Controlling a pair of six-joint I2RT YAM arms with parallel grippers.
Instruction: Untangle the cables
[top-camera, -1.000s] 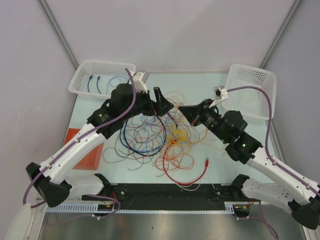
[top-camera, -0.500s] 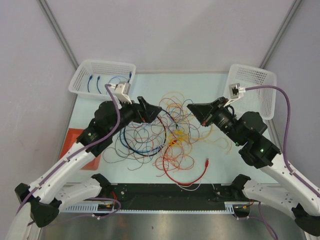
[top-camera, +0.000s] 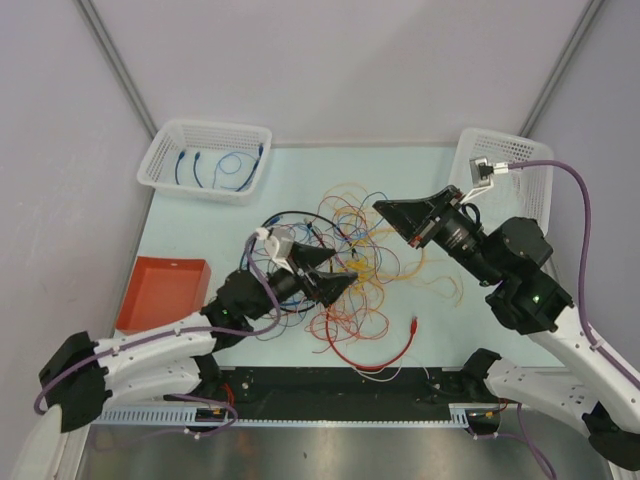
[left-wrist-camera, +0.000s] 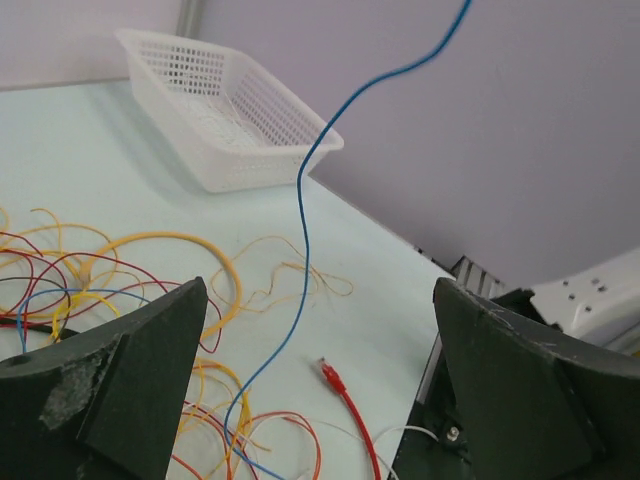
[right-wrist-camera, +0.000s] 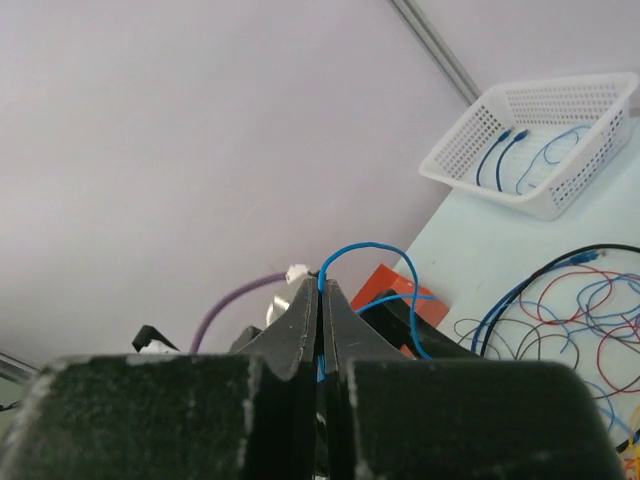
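The cables (top-camera: 345, 262) lie as a loose tangle of red, blue, yellow, orange and black wires in the middle of the table. My right gripper (top-camera: 384, 208) hovers above the tangle's far right side, and its jaws (right-wrist-camera: 320, 288) are shut on a thin blue cable (right-wrist-camera: 368, 248) that loops out of the tips. That blue cable (left-wrist-camera: 305, 235) rises from the tangle up past my left gripper (left-wrist-camera: 318, 325). The left gripper (top-camera: 332, 274) is open and empty, well above the near part of the tangle. A red cable with a plug tip (left-wrist-camera: 331, 376) lies near it.
A white basket (top-camera: 168, 150) at the back left holds a few blue cables (top-camera: 222, 165). Another white basket (top-camera: 520, 160) stands at the back right, also in the left wrist view (left-wrist-camera: 225, 115). An orange tray (top-camera: 160, 292) sits at the left edge.
My left arm has swung from the far side of the tangle back toward the near edge, and its gripper is now open. My right gripper has drawn back to the right, still shut.
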